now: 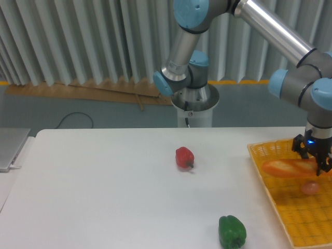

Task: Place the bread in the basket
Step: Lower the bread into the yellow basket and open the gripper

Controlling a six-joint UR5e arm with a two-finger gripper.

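Observation:
The bread (pixel 288 168), a long orange-brown loaf, hangs level just above the basket (pixel 295 212), a yellow-orange mesh tray at the table's right edge. My gripper (pixel 321 165) is shut on the loaf's right part, and that end runs past the picture's right edge. The whole visible loaf now lies over the basket's back half. A small pinkish round item (pixel 310 188) rests in the basket just under the loaf.
A red pepper (pixel 184 157) sits mid-table, left of the basket. A green pepper (pixel 231 232) stands near the front edge. A grey laptop corner (pixel 9 148) shows at the far left. The arm's base (pixel 194 101) stands behind the table.

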